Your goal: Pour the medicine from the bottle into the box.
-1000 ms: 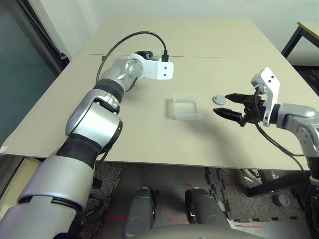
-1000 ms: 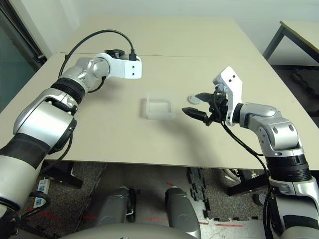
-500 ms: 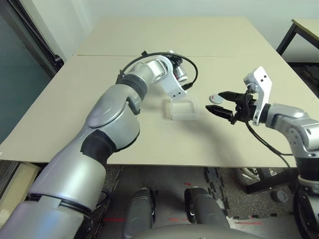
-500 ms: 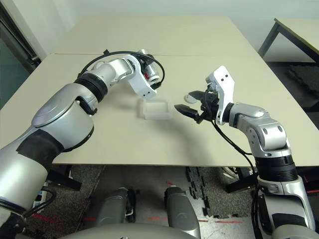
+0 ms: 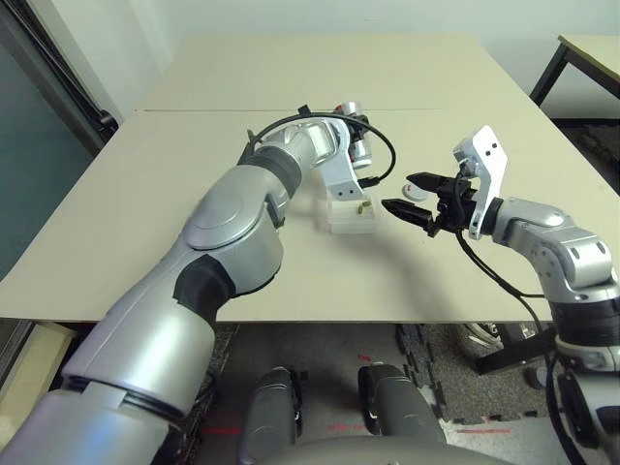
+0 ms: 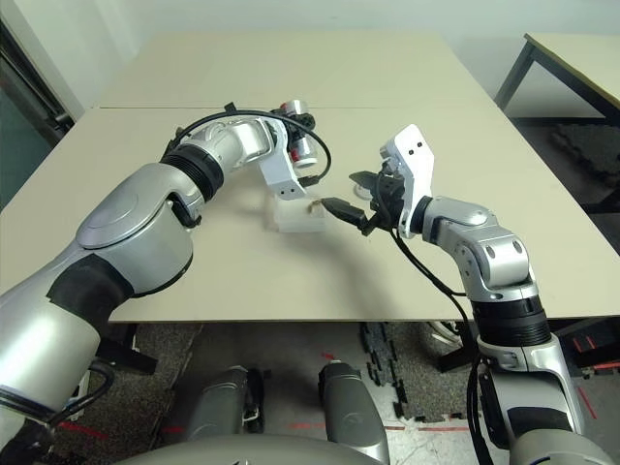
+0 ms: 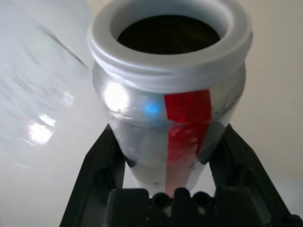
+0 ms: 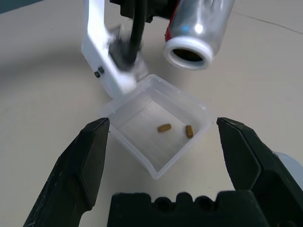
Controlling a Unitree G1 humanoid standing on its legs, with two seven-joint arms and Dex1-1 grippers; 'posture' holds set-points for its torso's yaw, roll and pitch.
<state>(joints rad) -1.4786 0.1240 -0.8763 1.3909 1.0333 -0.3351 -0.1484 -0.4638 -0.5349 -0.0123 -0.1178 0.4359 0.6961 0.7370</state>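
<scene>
My left gripper point(image 7: 166, 138) is shut on the silver-grey bottle point(image 7: 165, 109) with the red stripe. The bottle point(image 8: 198, 26) is tipped, its open white mouth pointing down over the far side of the clear square box point(image 8: 156, 156). Two tiny brownish-yellow pills point(image 8: 164, 127) lie on the box floor. In the head view the box point(image 5: 349, 223) sits at mid-table under the left wrist. My right gripper point(image 5: 399, 192) hovers just right of the box, open, with nothing between its fingers.
The small round grey cap point(image 8: 289, 165) lies on the table right of the box, close by my right gripper. The left arm's black cable point(image 5: 281, 124) loops above the box. A second table point(image 5: 593, 44) stands at the far right.
My left arm has swung from the far left to over the box and tipped the bottle. Pills now lie in the box. My right gripper has moved left, closer to the box.
</scene>
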